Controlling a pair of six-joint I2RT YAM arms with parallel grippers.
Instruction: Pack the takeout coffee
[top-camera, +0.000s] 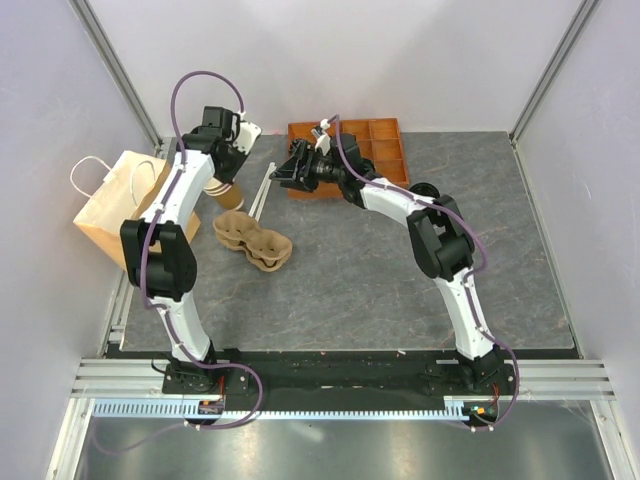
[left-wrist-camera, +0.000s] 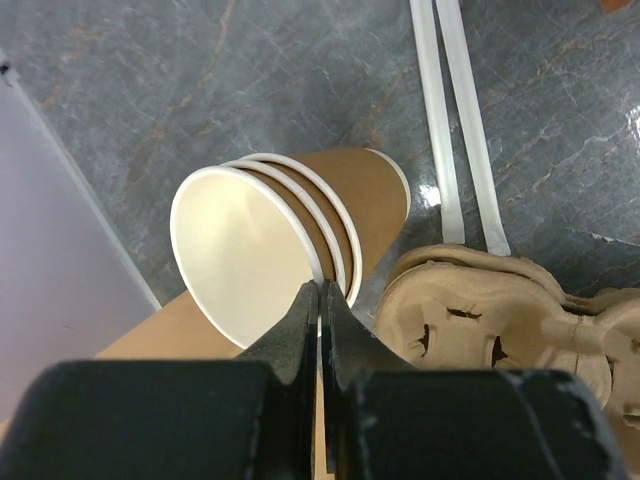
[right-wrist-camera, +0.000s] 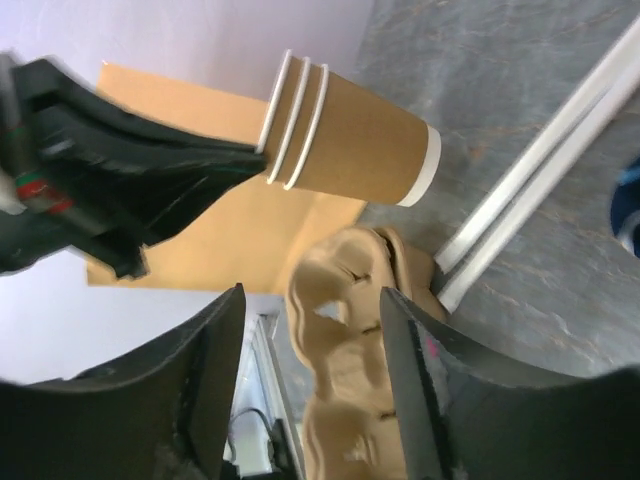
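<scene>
Left gripper (left-wrist-camera: 320, 300): closed in a pinch on the rim of the stack of paper cups (left-wrist-camera: 300, 240), three nested and lidless. I hold it clear of the table, at the left of the top view. I judge the rim pinch is there to steady the stack while one cup is drawn off.

Right gripper (right-wrist-camera: 310, 295): open, nothing between its fingers, above the moulded pulp cup carrier (right-wrist-camera: 345, 320), which lies just below the stack.

Takeout coffee: no lidded cup shows in any view, so I cannot place it; only the cups it would be made from are here.

Orientation: the stack is tilted well off upright. In the right wrist view its long axis runs from the mouths at upper left to the base at lower right.

The brown paper bag (top-camera: 110, 205) stands at the left edge, presumably the packing destination.
</scene>
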